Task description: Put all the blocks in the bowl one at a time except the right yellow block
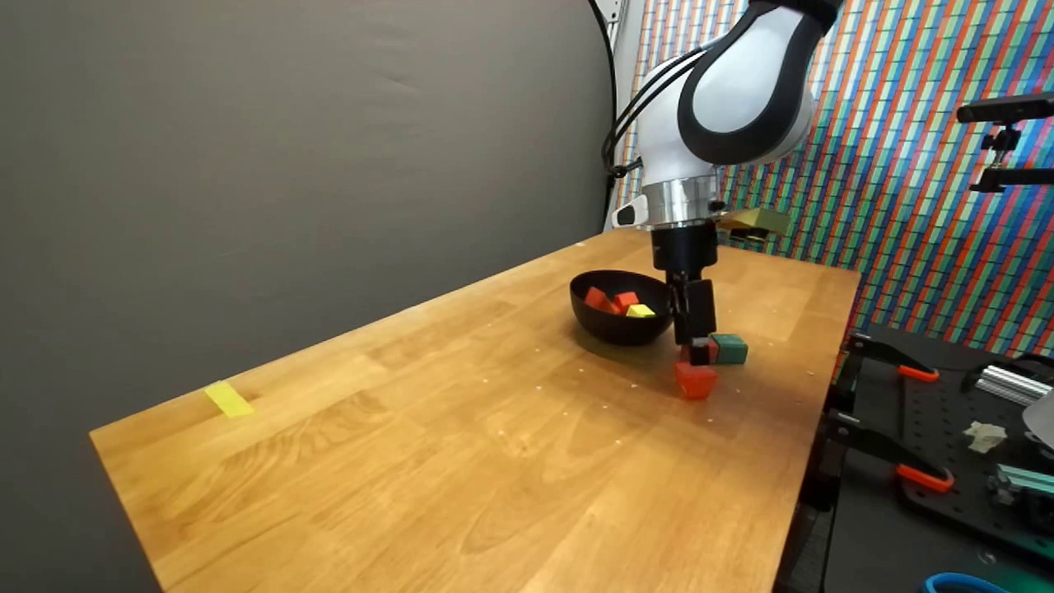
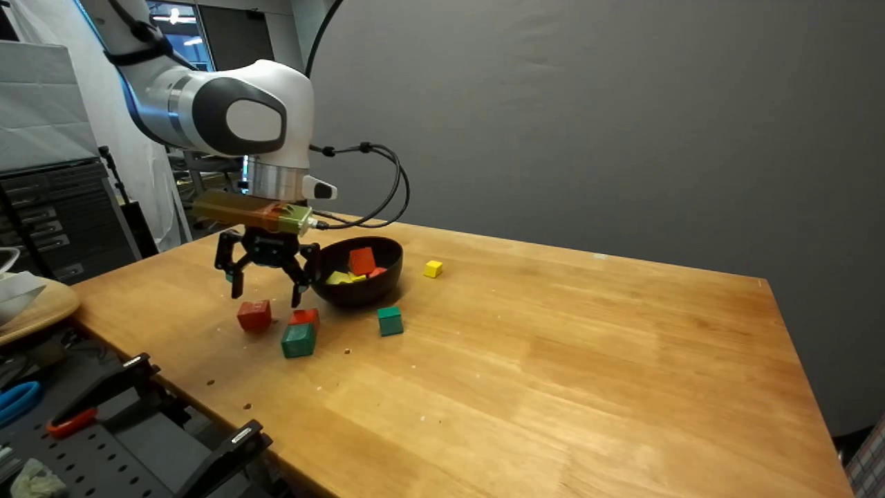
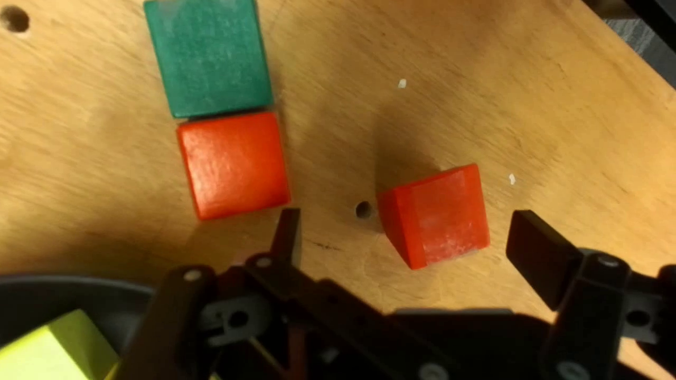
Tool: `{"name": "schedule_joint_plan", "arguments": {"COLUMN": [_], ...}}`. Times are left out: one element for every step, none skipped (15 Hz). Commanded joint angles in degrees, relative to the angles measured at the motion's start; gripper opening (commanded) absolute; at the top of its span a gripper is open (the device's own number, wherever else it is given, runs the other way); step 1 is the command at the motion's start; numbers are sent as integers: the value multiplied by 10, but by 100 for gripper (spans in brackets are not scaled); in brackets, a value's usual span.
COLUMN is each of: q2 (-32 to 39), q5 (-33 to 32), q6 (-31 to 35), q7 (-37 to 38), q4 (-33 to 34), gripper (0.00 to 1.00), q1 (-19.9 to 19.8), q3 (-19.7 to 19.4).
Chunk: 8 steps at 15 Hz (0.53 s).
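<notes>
Gripper (image 2: 267, 296): fingers spread wide, pointing down, holding nothing; whether it brushes the bowl cannot be told.
Lone red block (image 3: 449, 219): below the fingertips (image 3: 538, 253); in the wrist view it sits between them, clear of both, nearer the tip on that view's right.
Bowl (image 2: 359, 292): on the table (image 2: 588, 387), just beside the gripper, with red blocks (image 1: 626, 301) and at least one yellow block (image 1: 640, 310) inside; they overlap, so the count is unclear.
Paired blocks: paired red block (image 3: 235, 166) and paired green block (image 3: 211, 58) side by side, edges nearly lined up.
Right of the bowl, in an exterior view: separate green block (image 2: 390, 321) near it, outlying yellow block (image 2: 433, 269) farther back.
Hidden: a finger covers part of the paired red block in an exterior view; in the wrist view the bowl is cut off at the lower left and partly behind the gripper.
Lone red block's lie: edges slightly slanted to the line between the fingertips; flat or tipped, hard to say.
Long axis: blocks about cube-shaped, sides nearly equal; bowl round, upright, mouth up.
</notes>
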Motion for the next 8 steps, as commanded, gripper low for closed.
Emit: {"name": "schedule_joint_plan", "arguments": {"q2": [40,46,50,52,53,50,47,42], "q5": [-26,-32,-35,-40,-49,-53,-59,-62], "q6": [-35,-42,-49,-55,-61,-67,-71,-74], "q7": [-24,-26,-28,-31,-31,-31,-28,-26], "q4": [50,56,60,60,61,58,57,52], "gripper": [98,79,75,67,59,49,45,41], "q1": [-2,-1,-1,0,2,5,8,10], "q3": [-2,-2,-2,-1,-1,-1,-1,0]}}
